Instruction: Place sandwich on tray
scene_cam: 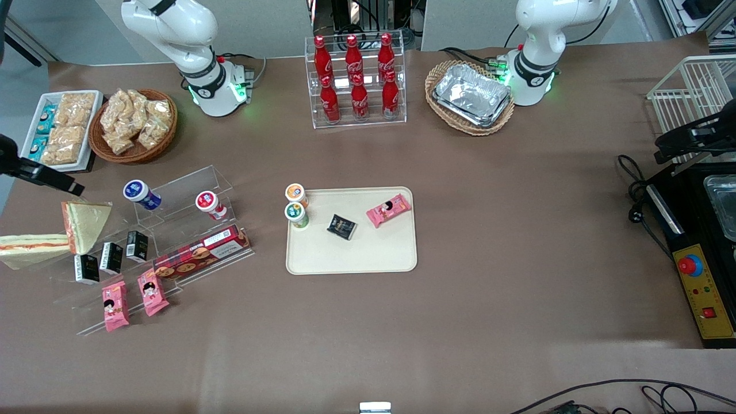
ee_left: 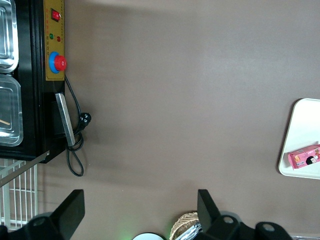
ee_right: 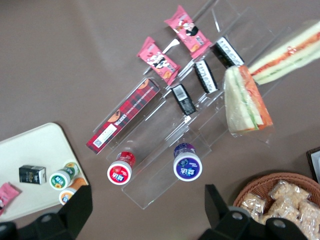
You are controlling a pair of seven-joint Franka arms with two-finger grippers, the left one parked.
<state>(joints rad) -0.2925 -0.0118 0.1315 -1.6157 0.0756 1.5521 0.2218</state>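
The sandwich (scene_cam: 31,247) lies edge-on at the working arm's end of the table, on the clear rack, with white bread and red-orange and greenish stripes; it also shows in the right wrist view (ee_right: 292,52). A second wedge (scene_cam: 86,224) with a broad pale face lies beside it. The cream tray (scene_cam: 352,253) sits at the table's middle and holds two small cups, a black pack and a pink pack; it shows in the right wrist view (ee_right: 30,150) too. My gripper (scene_cam: 57,181) hangs high over the rack's end, a little farther from the front camera than the sandwich, open and empty (ee_right: 147,215).
The clear acrylic rack (scene_cam: 172,201) holds two yogurt cups, small black cartons, a red biscuit box (scene_cam: 201,253) and pink snack packs. A wicker snack basket (scene_cam: 133,123) and a white snack tray (scene_cam: 60,129) stand farther back. A cola bottle rack (scene_cam: 355,80) and foil trays (scene_cam: 471,95) stand at the back.
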